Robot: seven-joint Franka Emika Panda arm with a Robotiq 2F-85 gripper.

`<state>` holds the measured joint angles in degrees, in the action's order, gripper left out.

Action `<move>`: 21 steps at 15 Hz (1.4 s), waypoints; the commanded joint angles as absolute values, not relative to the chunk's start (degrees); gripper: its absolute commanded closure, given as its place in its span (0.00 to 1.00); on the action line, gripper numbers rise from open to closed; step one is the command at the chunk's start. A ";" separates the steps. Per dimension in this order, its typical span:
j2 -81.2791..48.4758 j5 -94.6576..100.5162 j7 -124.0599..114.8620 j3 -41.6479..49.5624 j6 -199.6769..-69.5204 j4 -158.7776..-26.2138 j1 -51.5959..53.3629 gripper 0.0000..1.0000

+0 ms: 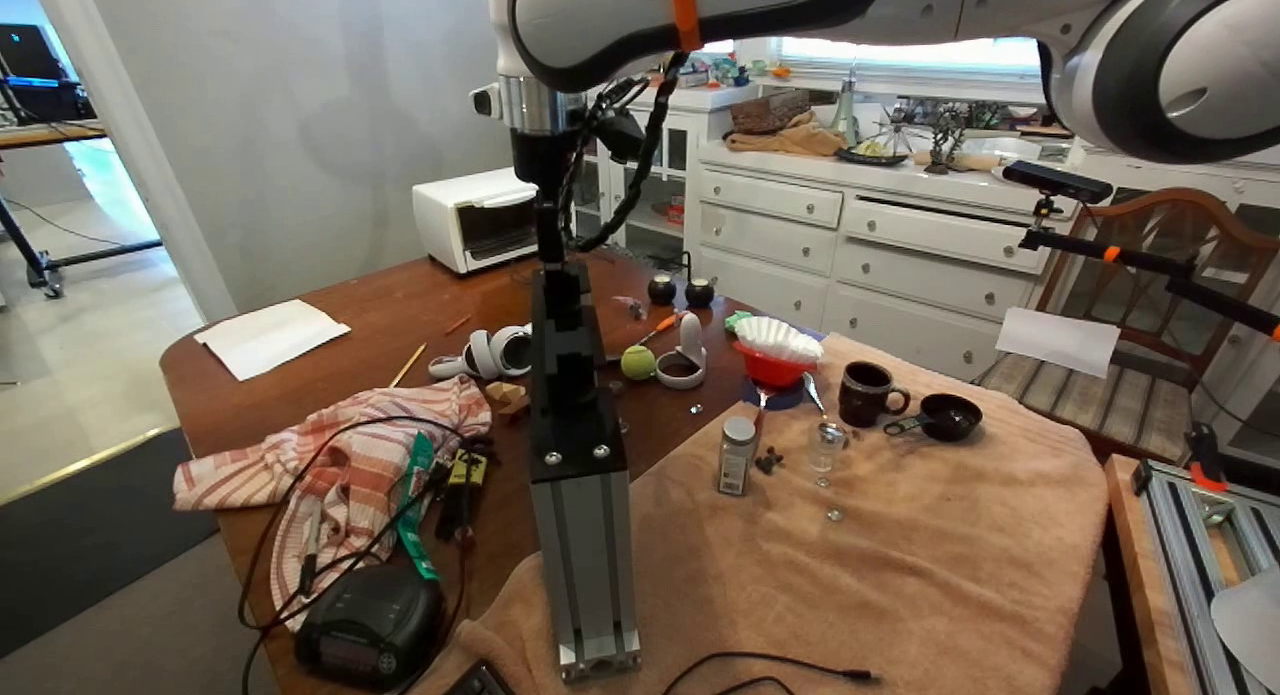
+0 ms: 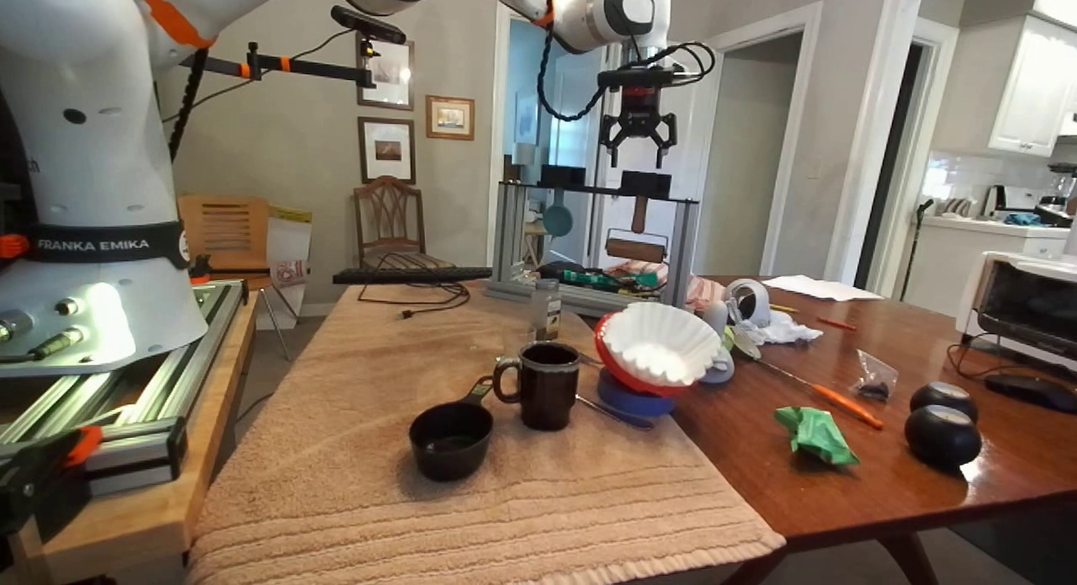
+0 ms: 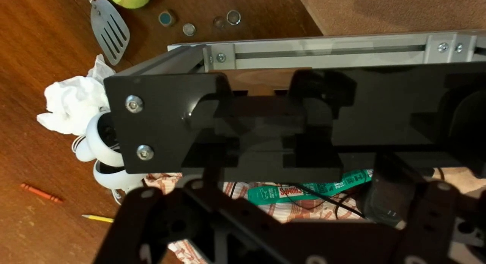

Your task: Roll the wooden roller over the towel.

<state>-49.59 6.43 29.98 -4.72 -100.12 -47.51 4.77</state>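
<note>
The wooden roller (image 2: 637, 248) hangs by its handle from a black holder (image 2: 646, 184) on a metal rack, in an exterior view. In the wrist view a strip of the roller's wood (image 3: 262, 78) shows past the rack's top plate; in an exterior view the rack hides it. My gripper (image 2: 637, 153) points down above that holder, fingers apart and empty. It also shows in the wrist view (image 3: 303, 169), and edge-on above the rack (image 1: 552, 245). The tan towel (image 1: 900, 585) lies over the table, also seen here (image 2: 320, 467).
The metal rack (image 1: 590, 555) also holds a teal utensil (image 2: 557, 217). On the towel are a dark mug (image 2: 549, 387), a black cup (image 2: 452, 440) and a jar (image 1: 736, 457). A striped cloth (image 1: 340, 455) with cables and a black device (image 1: 370, 625) lies beside the rack.
</note>
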 commanded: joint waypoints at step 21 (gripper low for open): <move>-55.57 3.78 37.00 -5.25 -91.06 -35.48 3.54 0.00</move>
<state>-54.45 5.49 34.00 -3.73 -94.16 -38.33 4.48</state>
